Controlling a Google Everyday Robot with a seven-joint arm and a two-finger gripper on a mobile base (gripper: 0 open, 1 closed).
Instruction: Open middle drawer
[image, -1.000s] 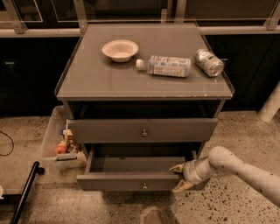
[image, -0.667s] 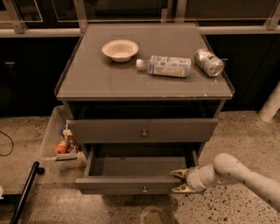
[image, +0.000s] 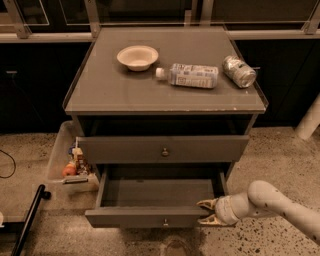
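Observation:
The grey cabinet (image: 165, 102) has a top drawer front (image: 125, 149) with a small knob. Below it the middle drawer (image: 160, 192) is pulled well out, and its inside shows empty. Its front panel (image: 130, 218) carries a knob (image: 165, 222). My gripper (image: 204, 213) is at the right end of that front panel. One finger (image: 205, 204) is inside the drawer and the other is in front of the panel, so the jaws clamp the panel. The pale arm (image: 275, 205) reaches in from the lower right.
On the cabinet top lie a white bowl (image: 137, 56), a plastic bottle on its side (image: 190, 75) and a can on its side (image: 239, 71). A clear bin with small items (image: 70, 162) stands on the floor to the left. A black pole (image: 30, 220) leans at lower left.
The middle drawer has slid further out toward the camera. My gripper has moved with it, staying at the right end of the front panel.

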